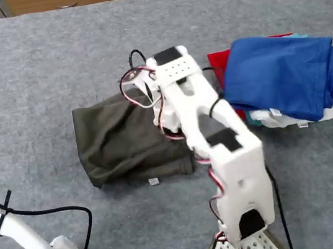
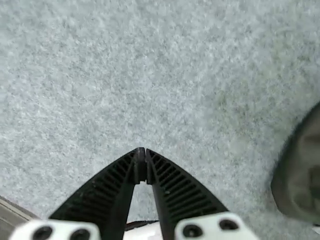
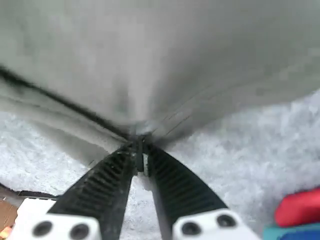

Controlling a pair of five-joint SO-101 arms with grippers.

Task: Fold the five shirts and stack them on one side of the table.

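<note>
- The left gripper (image 2: 141, 156) hung over bare grey table (image 2: 150, 60), jaws pressed together on nothing, apparently parked out of the way.
- The olive shirt (image 1: 119, 144) lay folded mid-table, left of the stack (image 1: 285, 118).
- The right gripper (image 3: 140, 145) was clamped on that shirt's edge, probably to drag it across.
- The blue shirt (image 1: 281, 73) topped the stack at the table's right side, where the olive one likely belonged.

free: table (image 1: 17, 90) left, front | blocked: olive shirt (image 1: 119, 144) centre, shirt stack (image 1: 281, 76) right
</note>
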